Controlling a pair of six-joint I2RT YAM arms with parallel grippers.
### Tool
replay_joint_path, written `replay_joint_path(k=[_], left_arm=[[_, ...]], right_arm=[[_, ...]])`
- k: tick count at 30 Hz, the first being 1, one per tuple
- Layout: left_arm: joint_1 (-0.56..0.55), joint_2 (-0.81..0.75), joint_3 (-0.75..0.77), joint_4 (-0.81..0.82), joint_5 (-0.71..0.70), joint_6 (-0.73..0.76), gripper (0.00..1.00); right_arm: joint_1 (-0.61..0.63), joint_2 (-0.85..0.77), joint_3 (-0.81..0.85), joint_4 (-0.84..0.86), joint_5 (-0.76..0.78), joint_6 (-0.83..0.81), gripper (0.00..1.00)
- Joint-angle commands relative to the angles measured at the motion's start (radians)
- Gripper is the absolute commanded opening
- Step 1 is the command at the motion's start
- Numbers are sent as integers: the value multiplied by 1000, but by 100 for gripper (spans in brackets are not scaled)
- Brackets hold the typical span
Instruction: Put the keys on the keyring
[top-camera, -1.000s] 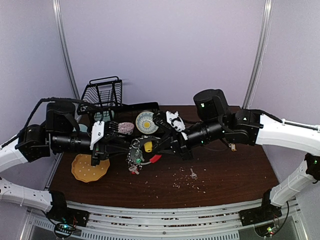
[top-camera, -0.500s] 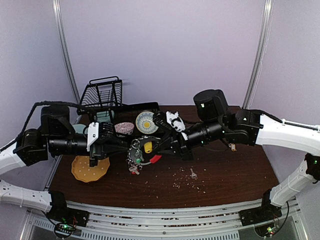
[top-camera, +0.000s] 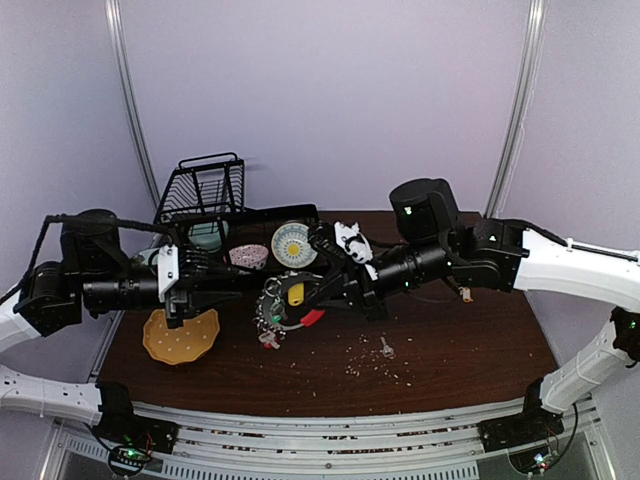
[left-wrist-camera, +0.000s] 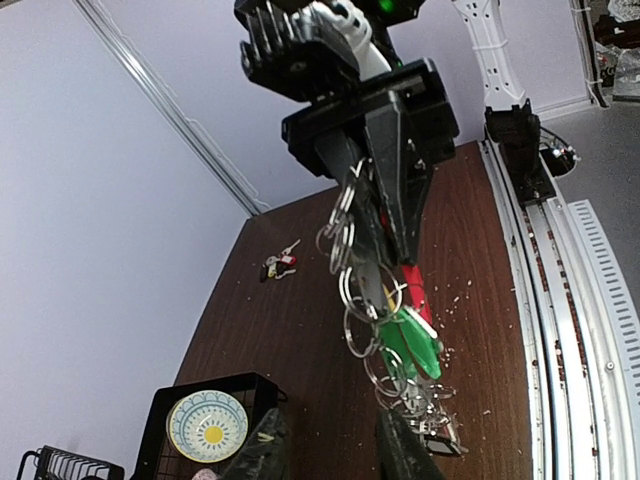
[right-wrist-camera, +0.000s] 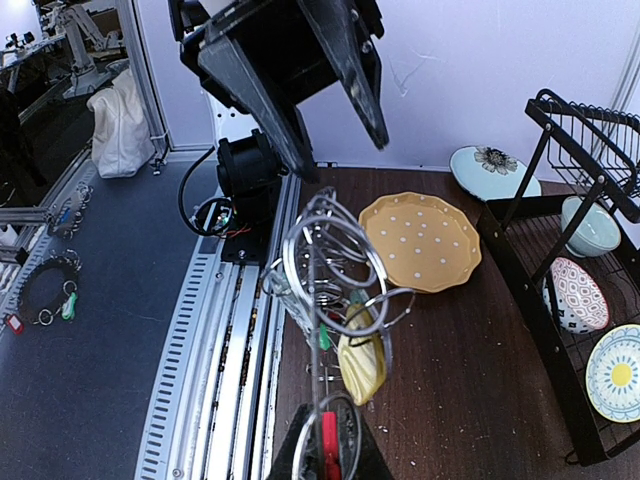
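From above: right gripper (top-camera: 298, 292) at centre of frame, clamped on the keyring (top-camera: 272, 314). Bunch dangling low over the brown table (top-camera: 460, 350), yellow tag (top-camera: 296, 294) on top, red clip (top-camera: 311, 318) at its right edge. Left gripper (top-camera: 243, 285) just left of the bunch, apart from it, fingers spread. Under the left arm, a yellow plate (top-camera: 180, 338). Behind, a black rack (top-camera: 240, 222) with a yellow-centred plate (top-camera: 292, 244) and a pink bowl (top-camera: 248, 256). One loose key (top-camera: 386, 348) lying right of centre among crumbs.

Through the left wrist camera: right gripper (left-wrist-camera: 388, 232) coming down from the top centre, pinching the keyring (left-wrist-camera: 362, 300). Silver rings strung downward, red clip (left-wrist-camera: 414, 286) and green tag (left-wrist-camera: 410, 345) on the right side, small keys (left-wrist-camera: 428, 425) at the bottom end. Left gripper (left-wrist-camera: 328, 452) at the bottom edge, fingers (left-wrist-camera: 262, 452) parted with nothing between them. A small key bunch (left-wrist-camera: 280, 266) on the table at upper left, well apart.

Through the right wrist camera: right gripper (right-wrist-camera: 328, 462) at the bottom centre, closed on the keyring (right-wrist-camera: 330, 255), red clip (right-wrist-camera: 328, 438) between its fingers. Rings fanned upward, yellow tag (right-wrist-camera: 360, 365) hanging beside them. Left gripper (right-wrist-camera: 338, 150) at the top, jaws apart, clear of the rings. Yellow plate (right-wrist-camera: 420, 240) right of centre, black rack (right-wrist-camera: 520, 250) along the right edge.
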Motion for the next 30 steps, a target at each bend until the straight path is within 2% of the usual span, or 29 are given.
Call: replay_joint_path(k=[1, 17, 21, 30], left_arm=[[-8, 36, -16, 63, -14, 17, 31], [-55, 90, -23, 89, -21, 39, 31], [-57, 85, -22, 127, -50, 30, 21], [-58, 43, -54, 177, -88, 25, 13]], right_arm=[[2, -38, -3, 30, -9, 8, 0], [2, -45, -17, 44, -9, 4, 0], [3, -41, -15, 42, -18, 5, 0], [3, -37, -13, 44, -24, 7, 0]])
